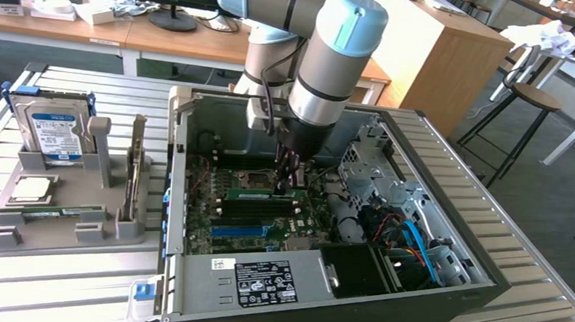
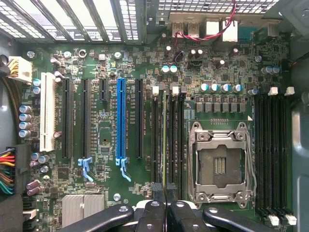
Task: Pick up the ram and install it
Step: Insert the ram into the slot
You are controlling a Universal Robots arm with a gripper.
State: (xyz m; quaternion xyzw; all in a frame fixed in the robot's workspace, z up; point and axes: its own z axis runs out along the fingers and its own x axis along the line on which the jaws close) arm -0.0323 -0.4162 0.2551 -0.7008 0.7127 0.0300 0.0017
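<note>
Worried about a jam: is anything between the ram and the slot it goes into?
Nothing visible. The fingers hold the ram at the black slots beside the processor socket, and those slots look empty.

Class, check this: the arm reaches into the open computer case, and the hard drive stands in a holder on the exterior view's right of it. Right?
Wrong side: in the exterior view, the hard drive stands in its holder to that view's left of the computer case.

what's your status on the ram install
Gripper shut, tips down partway along the ram. Ram on edge along the memory slots, beside the empty cpu socket. Nothing blocking it.
</note>
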